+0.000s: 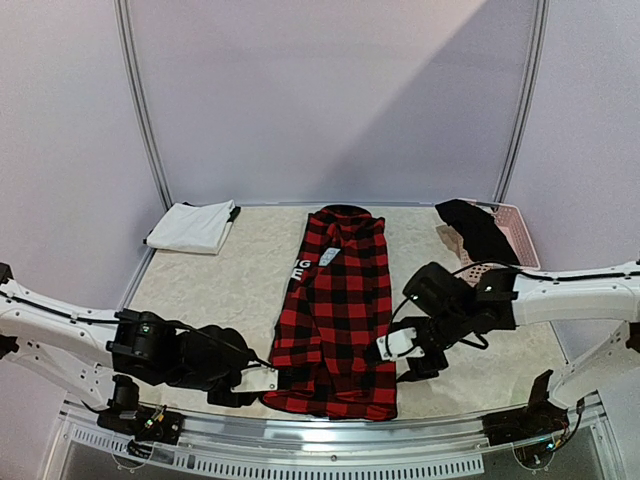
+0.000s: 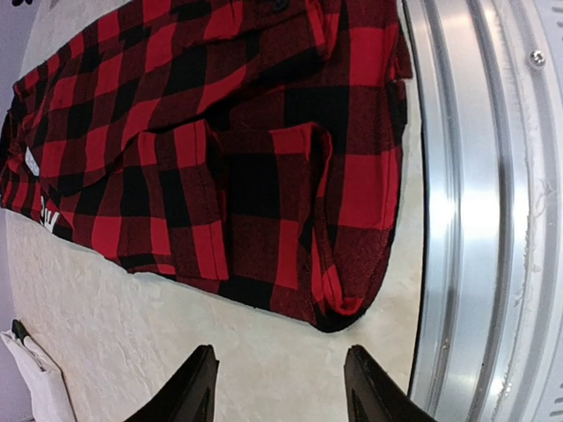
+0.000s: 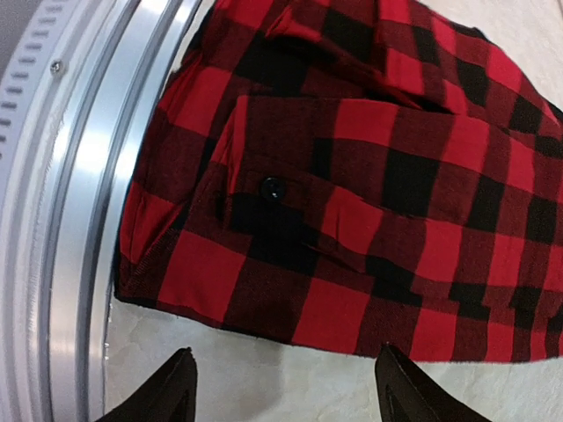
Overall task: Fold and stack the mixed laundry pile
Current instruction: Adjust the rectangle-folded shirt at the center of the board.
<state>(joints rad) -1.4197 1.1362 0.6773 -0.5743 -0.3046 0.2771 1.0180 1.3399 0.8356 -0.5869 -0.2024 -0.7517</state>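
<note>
Red-and-black flannel shirt [image 1: 337, 310] is spread mid-frame: judged soft, limp, light; lower hem corners are best pinched; left tool [image 2: 280, 385] and right tool [image 3: 283, 389] are held apart, empty.

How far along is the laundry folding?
Looks done: a white cloth lies folded at the back left. In hand: the checked shirt lies narrowed at centre, with the left gripper and right gripper open beside its near end. Left: a dark garment draped over the pink basket, and stacking.
</note>
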